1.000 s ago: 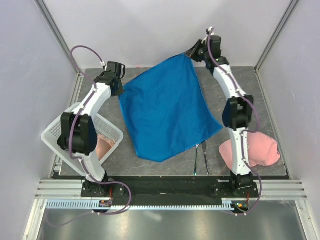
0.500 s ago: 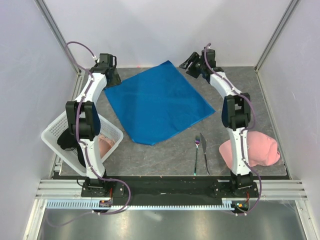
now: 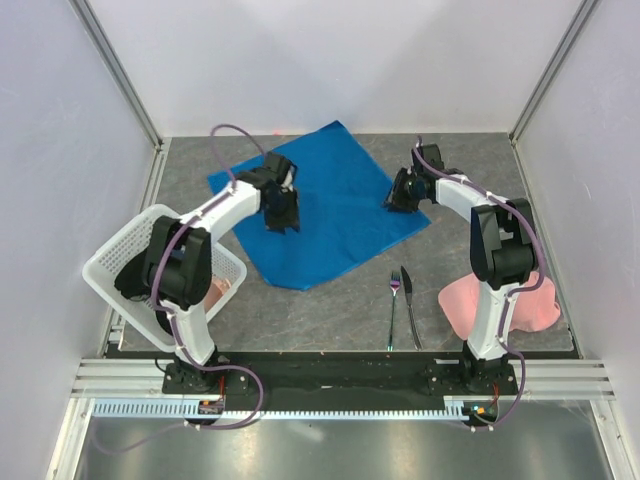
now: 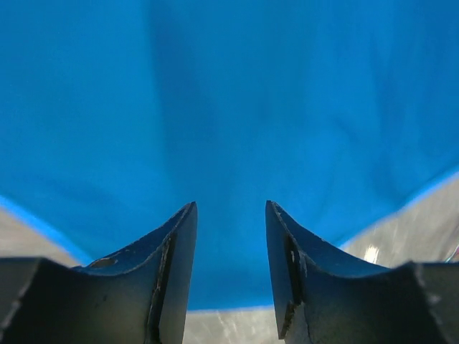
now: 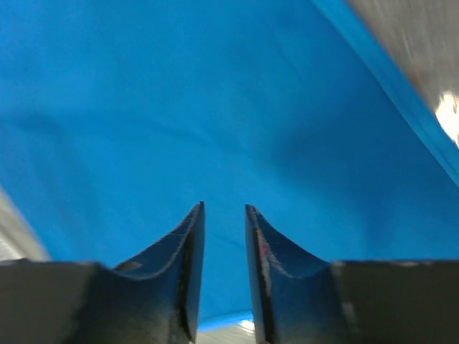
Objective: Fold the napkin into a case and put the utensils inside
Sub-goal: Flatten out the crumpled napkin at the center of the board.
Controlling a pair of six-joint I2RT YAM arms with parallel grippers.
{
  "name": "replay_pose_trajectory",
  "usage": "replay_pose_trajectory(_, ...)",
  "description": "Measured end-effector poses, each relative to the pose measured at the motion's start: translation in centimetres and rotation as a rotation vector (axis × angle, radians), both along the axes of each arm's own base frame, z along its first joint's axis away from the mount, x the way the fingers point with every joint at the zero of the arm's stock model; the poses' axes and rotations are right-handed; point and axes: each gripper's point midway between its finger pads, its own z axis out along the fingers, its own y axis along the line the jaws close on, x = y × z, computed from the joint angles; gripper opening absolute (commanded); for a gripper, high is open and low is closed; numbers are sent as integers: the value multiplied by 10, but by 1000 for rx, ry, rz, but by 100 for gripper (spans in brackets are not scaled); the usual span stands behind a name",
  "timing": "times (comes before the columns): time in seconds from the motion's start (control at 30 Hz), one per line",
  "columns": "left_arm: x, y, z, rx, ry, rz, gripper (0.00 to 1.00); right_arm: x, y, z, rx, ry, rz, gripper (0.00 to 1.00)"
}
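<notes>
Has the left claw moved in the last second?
Yes. The left claw swung from the far-left corner of the table rightward and nearer, now over the blue napkin.

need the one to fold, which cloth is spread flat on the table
The blue napkin, spread flat in the middle; the pink cloth lies bunched up at the right.

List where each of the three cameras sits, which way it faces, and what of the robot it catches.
Top external: fixed above and behind the arm bases, looking down at the table; both whole arms show, left claw and right claw over the napkin.
Left wrist: on the left wrist, looking along its two fingers down onto the napkin.
Right wrist: on the right wrist, same aim; its two fingers show.
Shared: all three see the napkin and grey table.
</notes>
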Motion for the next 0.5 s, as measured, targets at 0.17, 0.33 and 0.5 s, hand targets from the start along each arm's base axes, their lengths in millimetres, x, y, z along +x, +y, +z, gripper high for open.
replay_pose_trajectory(0.17, -44, -14, -39, 10, 137, -51, 49, -21, -13, -26, -103, 39, 77, 28)
replay_pose_trajectory(0.33, -55, -11, -53, -8, 189, -21, 48, 3, -28, -26, -229, -13, 115, 31)
replay_pose_trajectory(0.5, -76, -42, -61, -97, 250, -68, 48, 17, -42, -27, -344, 13, 119, 38)
